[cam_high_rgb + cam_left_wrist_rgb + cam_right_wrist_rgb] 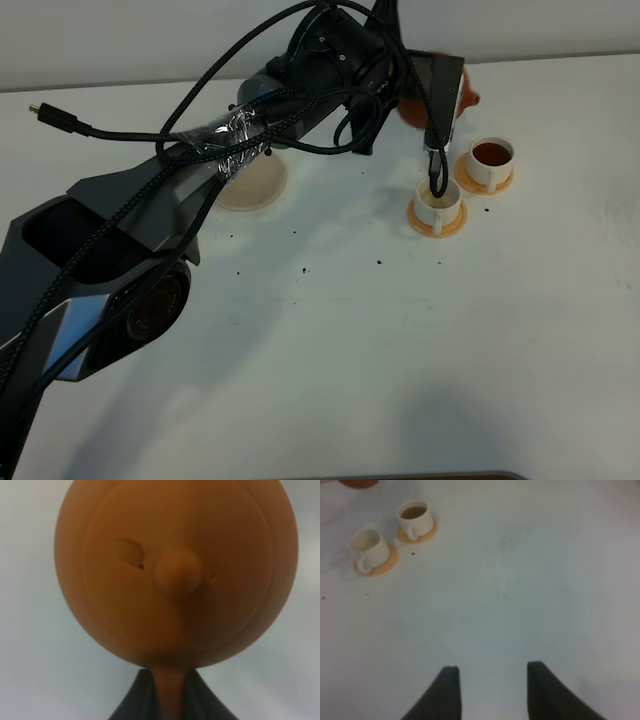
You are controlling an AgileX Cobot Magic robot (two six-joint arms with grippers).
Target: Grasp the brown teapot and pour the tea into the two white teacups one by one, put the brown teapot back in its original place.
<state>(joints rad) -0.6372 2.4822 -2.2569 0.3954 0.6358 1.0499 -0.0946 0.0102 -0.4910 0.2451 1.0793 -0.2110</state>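
Note:
The brown teapot (175,570) fills the left wrist view, lid knob facing the camera. Its side handle runs down between the dark fingers (132,702) of my left gripper (169,700), which is shut on it. From above, only bits of the teapot (467,97) show behind the left arm, held above the far side of the two white teacups. The farther teacup (490,160) holds dark tea. The nearer teacup (438,203) looks pale inside, and a cable loop hangs over it. The beige coaster (255,188) lies bare to the left, partly under the arm. My right gripper (492,687) hangs open over bare table, well away from both teacups (370,550) (415,517).
The left arm (200,180), wrapped in cables, stretches diagonally across the white table (400,350). A loose cable plug (50,115) sticks out at the far left. Small dark specks dot the table near the cups. Each cup stands on an orange saucer (421,221).

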